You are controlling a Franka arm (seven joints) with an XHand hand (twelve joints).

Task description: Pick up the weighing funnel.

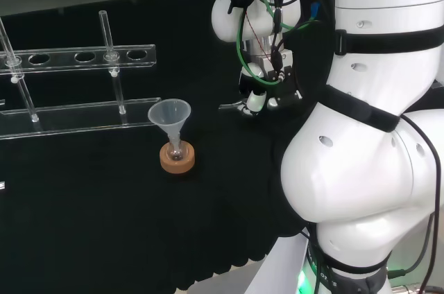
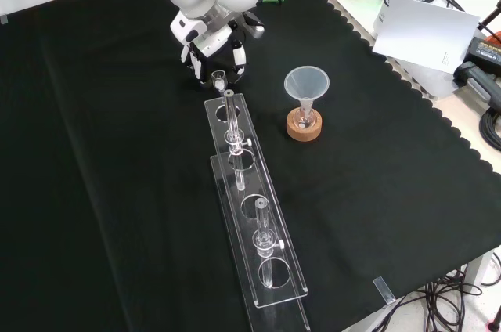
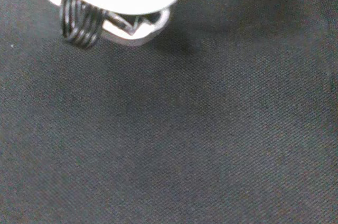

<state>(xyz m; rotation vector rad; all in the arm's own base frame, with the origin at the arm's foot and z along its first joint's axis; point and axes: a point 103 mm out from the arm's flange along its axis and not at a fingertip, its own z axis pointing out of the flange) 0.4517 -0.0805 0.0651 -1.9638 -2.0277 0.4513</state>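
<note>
The weighing funnel is a small clear piece pinched between the fingers of the black and white hand, just past the far end of the clear rack. In the head view its short stem sticks out to the left of the hand, low over the black cloth. In the wrist view a black ribbed fingertip shows left of the clear piece, with cloth close beneath and a shadow beside it. Whether the piece still touches the cloth I cannot tell.
The big funnel stands in a small flask on a cork ring, right of the hand in the front view. A long clear rack with upright glass tubes runs toward the front edge. The arm's white links fill the head view's right.
</note>
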